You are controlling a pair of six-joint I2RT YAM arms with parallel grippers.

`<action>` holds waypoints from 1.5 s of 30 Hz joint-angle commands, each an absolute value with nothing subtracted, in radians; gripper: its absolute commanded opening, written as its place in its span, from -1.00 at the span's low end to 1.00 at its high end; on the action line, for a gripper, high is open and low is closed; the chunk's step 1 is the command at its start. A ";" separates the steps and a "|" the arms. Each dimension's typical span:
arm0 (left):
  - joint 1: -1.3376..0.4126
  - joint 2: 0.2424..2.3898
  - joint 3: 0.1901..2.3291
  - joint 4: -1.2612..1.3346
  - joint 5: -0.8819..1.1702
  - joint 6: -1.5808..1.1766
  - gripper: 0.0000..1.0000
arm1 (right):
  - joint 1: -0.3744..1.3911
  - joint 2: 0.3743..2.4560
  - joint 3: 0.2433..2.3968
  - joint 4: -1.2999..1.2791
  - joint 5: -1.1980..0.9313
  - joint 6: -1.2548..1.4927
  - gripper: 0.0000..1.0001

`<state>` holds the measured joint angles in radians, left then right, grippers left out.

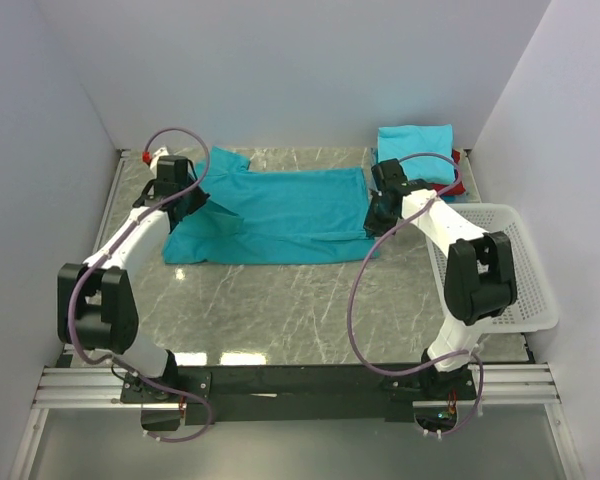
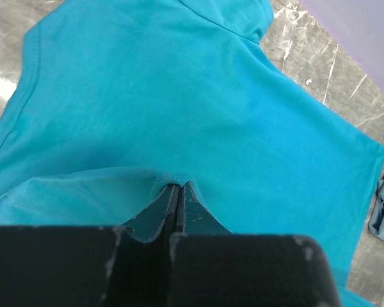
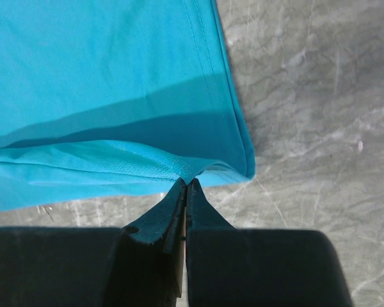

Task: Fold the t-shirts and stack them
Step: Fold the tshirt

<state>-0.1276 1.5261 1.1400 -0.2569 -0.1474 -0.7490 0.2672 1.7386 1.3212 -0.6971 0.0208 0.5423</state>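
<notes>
Judge the chief risk to be a slip: found only a thin ridge of cloth nipped at each side, so expect a pull-out at either pinch if lifted quickly or unevenly. Foresee also a skewed fold should one side travel ahead of the other, with edges landing out of line and wrinkles trapped beneath. Note a chance of catching one layer only near the hem corner, leaving the under layer on the table (image 1: pixel 280 310). Judge any drag toward the finished pile (image 1: pixel 416 140) at the far right corner, teal on top with a red shirt (image 1: pixel 454 187) under it, capable of disturbing it, given how near the hem edge lies. Found the teal t-shirt (image 1: pixel 280 210) spread flat across the far middle of the table, sleeves to the left, hem to the right, apart from the white basket (image 1: pixel 525 290) at the right edge. Found the left gripper (image 2: pixel 178 190) clenched on a puckered fold of that shirt at the sleeve end, cloth bunched right at the fingertips. Found the right gripper (image 3: pixel 186 185) likewise clamped on a lifted fold just inside the hem corner, bare table showing past the corner. Could not tell how many layers sit between either pair of tips.
</notes>
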 commanded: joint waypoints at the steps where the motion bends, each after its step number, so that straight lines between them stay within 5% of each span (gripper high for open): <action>1: -0.124 1.571 1.193 -0.187 -0.123 -0.724 -0.99 | 0.253 1.767 1.373 -0.681 0.040 0.560 -0.98; 10: -0.109 1.745 1.281 -0.110 -0.138 -0.713 -0.99 | 0.238 1.848 1.425 -0.652 0.078 0.587 -0.96; 11: -0.107 1.764 1.295 -0.112 -0.144 -0.719 -0.99 | 0.238 1.856 1.439 -0.653 0.084 0.592 -0.84; 13: -0.107 1.816 1.360 -0.176 -0.189 -0.751 -0.48 | 0.232 1.879 1.451 -0.644 0.106 0.603 -0.61; 14: -0.107 1.825 1.371 -0.181 -0.186 -0.762 -0.39 | 0.230 1.885 1.468 -0.640 0.115 0.603 -0.24; 16: -0.106 1.821 1.374 -0.161 -0.173 -0.778 -0.07 | 0.230 1.891 1.488 -0.644 0.144 0.606 -0.02; 19: -0.106 1.784 1.390 -0.182 -0.155 -0.775 0.72 | 0.230 1.839 1.490 -0.632 0.137 0.597 0.24; 24: -0.107 1.691 1.324 -0.187 -0.095 -0.770 0.79 | 0.244 1.692 1.339 -0.551 0.034 0.563 0.69; 30: -0.106 1.663 1.163 -0.159 0.009 -0.787 0.83 | 0.310 1.727 1.273 -0.476 -0.150 0.499 0.74; 45: -0.064 1.818 1.071 -0.124 0.193 -0.773 0.89 | 0.377 1.967 1.401 -0.448 -0.074 0.451 0.77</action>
<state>-0.0757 1.8133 1.0924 -0.1604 0.1303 -0.7753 0.3817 1.9636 1.3762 -0.4820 -0.0917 0.4690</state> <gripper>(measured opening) 0.940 0.882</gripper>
